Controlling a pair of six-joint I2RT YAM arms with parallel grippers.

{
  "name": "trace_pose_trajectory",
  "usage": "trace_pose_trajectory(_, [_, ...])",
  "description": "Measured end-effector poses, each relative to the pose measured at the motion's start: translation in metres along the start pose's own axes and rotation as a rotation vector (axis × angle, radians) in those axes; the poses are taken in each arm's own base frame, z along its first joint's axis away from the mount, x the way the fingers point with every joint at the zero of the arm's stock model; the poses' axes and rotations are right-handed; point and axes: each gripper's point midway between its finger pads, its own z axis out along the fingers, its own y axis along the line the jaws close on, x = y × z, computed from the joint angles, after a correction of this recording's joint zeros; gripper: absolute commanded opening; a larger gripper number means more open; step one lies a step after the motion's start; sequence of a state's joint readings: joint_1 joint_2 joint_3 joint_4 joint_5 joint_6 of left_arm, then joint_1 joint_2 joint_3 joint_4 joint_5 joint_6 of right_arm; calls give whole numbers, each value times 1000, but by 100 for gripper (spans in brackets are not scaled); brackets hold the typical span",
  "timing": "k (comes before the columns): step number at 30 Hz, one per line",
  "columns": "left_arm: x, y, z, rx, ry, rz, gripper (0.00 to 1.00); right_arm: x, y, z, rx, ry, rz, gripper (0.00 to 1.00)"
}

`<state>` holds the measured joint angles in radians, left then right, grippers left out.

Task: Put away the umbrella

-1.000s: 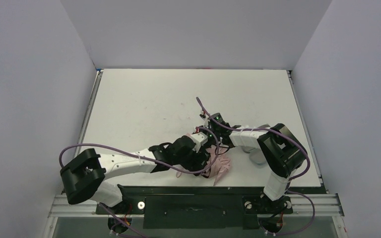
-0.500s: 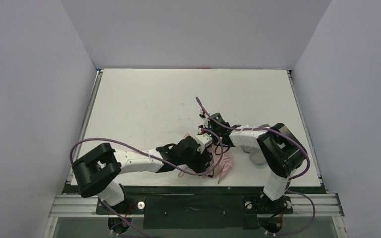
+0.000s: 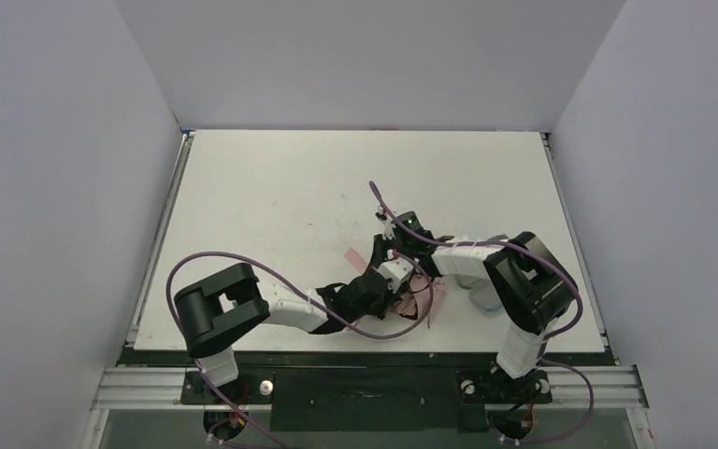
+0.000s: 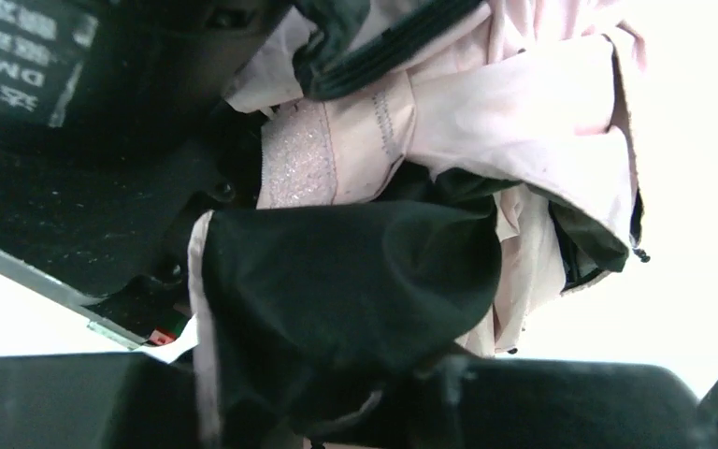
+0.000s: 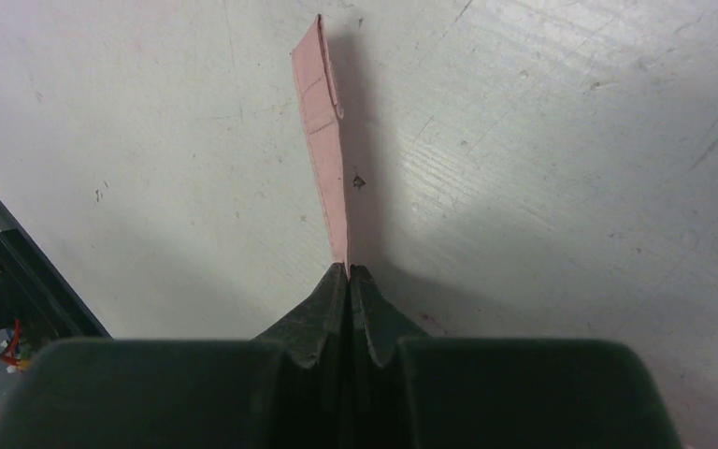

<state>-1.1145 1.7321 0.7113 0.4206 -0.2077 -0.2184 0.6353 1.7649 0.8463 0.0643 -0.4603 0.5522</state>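
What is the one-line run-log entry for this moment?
umbrella: bunched on table | left hand: at umbrella, grip unclear | right hand: shut on pink strap | status: not put away

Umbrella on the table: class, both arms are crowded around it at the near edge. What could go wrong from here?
1. The right gripper pinches only the thin pink strap; a pull could slip it free.
2. The umbrella fabric is loosely bunched with black lining showing, so it may wrap untidily.
3. A purple cable loops close to it and might snag.
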Motion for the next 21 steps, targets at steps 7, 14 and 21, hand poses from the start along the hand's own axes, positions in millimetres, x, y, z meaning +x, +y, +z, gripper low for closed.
trace_pose_trajectory(7, [-10, 0, 5, -163, -58, 13, 0, -8, -2, -2, -7, -21, 5, 0])
trace_pose_trajectory(14, [-14, 6, -14, -296, -61, 173, 0, -19, 15, -20, -31, -28, -11, 0])
trace_pose_trajectory(21, [-14, 12, -43, -410, 38, 594, 0, -39, 45, -54, -65, -76, -47, 0])
